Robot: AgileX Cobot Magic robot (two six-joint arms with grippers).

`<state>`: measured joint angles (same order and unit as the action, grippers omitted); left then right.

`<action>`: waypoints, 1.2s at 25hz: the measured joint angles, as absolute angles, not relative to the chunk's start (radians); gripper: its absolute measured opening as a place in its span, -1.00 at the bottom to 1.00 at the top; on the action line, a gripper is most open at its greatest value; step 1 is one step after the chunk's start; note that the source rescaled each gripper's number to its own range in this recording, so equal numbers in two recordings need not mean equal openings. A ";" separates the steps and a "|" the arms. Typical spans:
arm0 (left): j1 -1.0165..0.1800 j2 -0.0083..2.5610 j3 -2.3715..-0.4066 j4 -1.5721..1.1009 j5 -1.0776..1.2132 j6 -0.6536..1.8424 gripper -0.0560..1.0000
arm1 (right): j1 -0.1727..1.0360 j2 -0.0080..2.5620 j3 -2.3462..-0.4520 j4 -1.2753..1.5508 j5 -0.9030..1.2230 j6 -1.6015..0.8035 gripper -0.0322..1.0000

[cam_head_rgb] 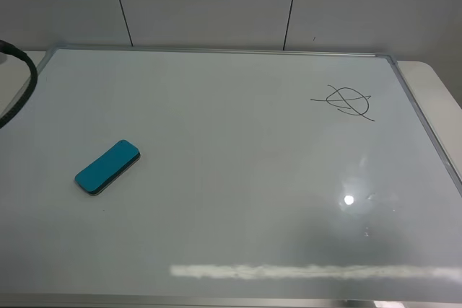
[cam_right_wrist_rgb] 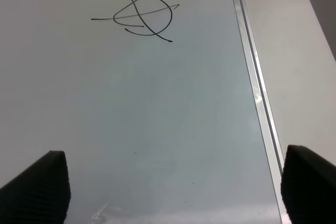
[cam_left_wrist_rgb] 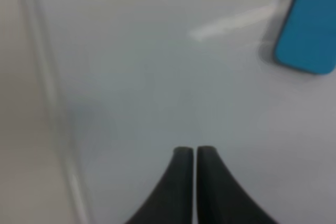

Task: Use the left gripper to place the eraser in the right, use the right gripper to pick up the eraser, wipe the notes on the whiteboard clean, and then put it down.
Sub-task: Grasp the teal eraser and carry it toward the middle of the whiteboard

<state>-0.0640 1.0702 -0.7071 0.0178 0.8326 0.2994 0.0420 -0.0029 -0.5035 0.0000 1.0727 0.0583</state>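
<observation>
The teal-blue eraser [cam_head_rgb: 107,166] lies flat on the left part of the whiteboard [cam_head_rgb: 231,178]; it also shows in the left wrist view [cam_left_wrist_rgb: 308,27]. The notes [cam_head_rgb: 346,101], a black scribbled circle with crossing strokes, sit at the board's far right and show in the right wrist view [cam_right_wrist_rgb: 140,18]. My left gripper [cam_left_wrist_rgb: 191,153] is shut and empty, well above the board near its left frame, apart from the eraser. My right gripper [cam_right_wrist_rgb: 170,179] is open wide and empty over the board's right side, short of the notes. Neither gripper shows in the exterior view.
The board's silver frame [cam_right_wrist_rgb: 254,93] runs along the right edge, with beige tabletop [cam_right_wrist_rgb: 304,66] beyond it. A black cable [cam_head_rgb: 25,77] loops at the far left. A white wall [cam_head_rgb: 216,1] stands behind the board.
</observation>
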 joint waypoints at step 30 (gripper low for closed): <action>-0.263 1.674 -0.708 -0.258 0.388 0.518 -0.89 | 0.042 -0.003 -0.503 0.000 1.073 0.058 0.23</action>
<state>-0.2632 1.6736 -0.7082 -0.2581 0.3880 0.5177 0.0420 -0.0029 -0.5035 0.0000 1.0727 0.0583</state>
